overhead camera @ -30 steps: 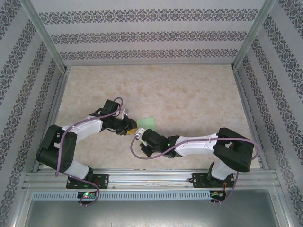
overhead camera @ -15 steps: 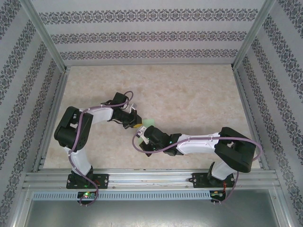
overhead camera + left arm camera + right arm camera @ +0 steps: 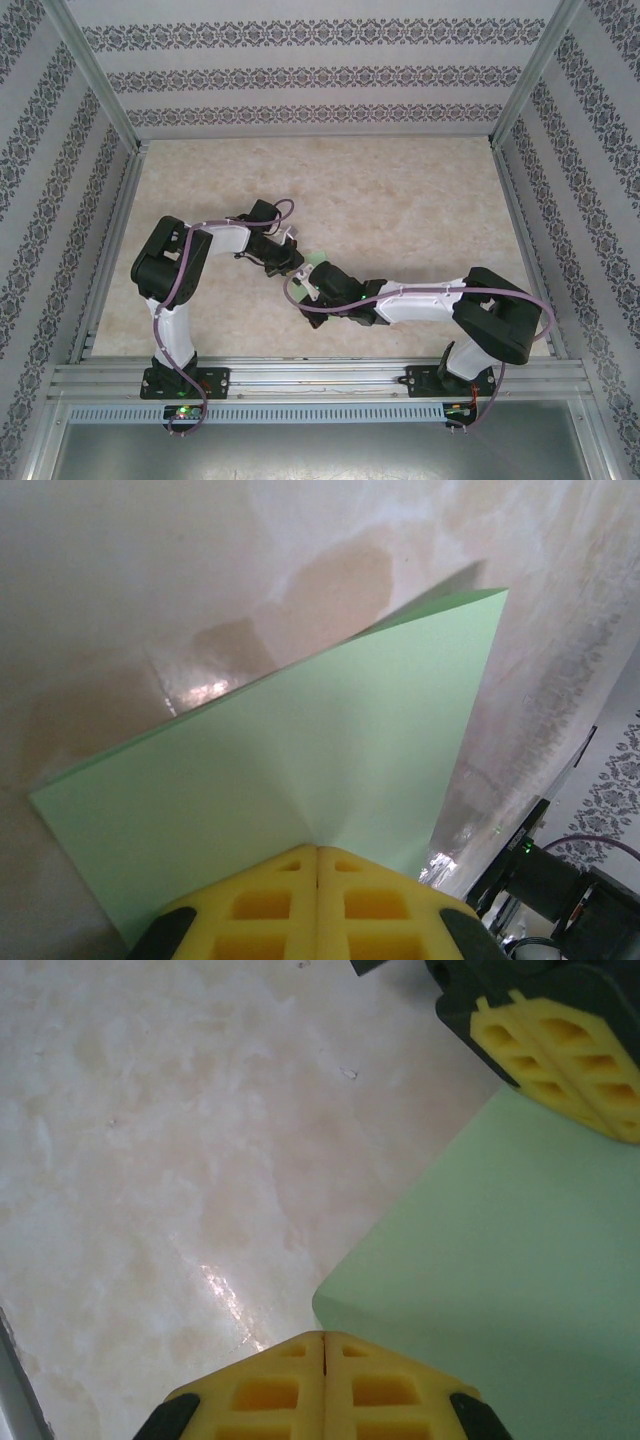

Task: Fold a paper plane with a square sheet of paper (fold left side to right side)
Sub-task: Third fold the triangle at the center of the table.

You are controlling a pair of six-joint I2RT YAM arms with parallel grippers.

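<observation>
The square sheet of paper [image 3: 300, 760] is light green and bends up from the table with a soft crease running out of my left gripper [image 3: 318, 848], which is shut on its near edge. From above, only a small green piece of the sheet [image 3: 320, 261] shows between the two grippers. My left gripper [image 3: 291, 261] sits at its left. My right gripper [image 3: 325, 1336] is shut, tips down at a rounded corner of the sheet [image 3: 500, 1260]; I cannot tell whether it pinches it. The left gripper [image 3: 610, 1118] holds the opposite side there.
The beige marbled tabletop [image 3: 400, 200] stretches behind and to both sides of the arms. Patterned walls with metal posts [image 3: 95, 80] enclose it. A metal rail [image 3: 320, 378] runs along the near edge, carrying both arm bases.
My left arm has swung its elbow up and reached right, and its jaws have closed on the sheet. Less green paper shows from above. My right gripper has turned slightly.
</observation>
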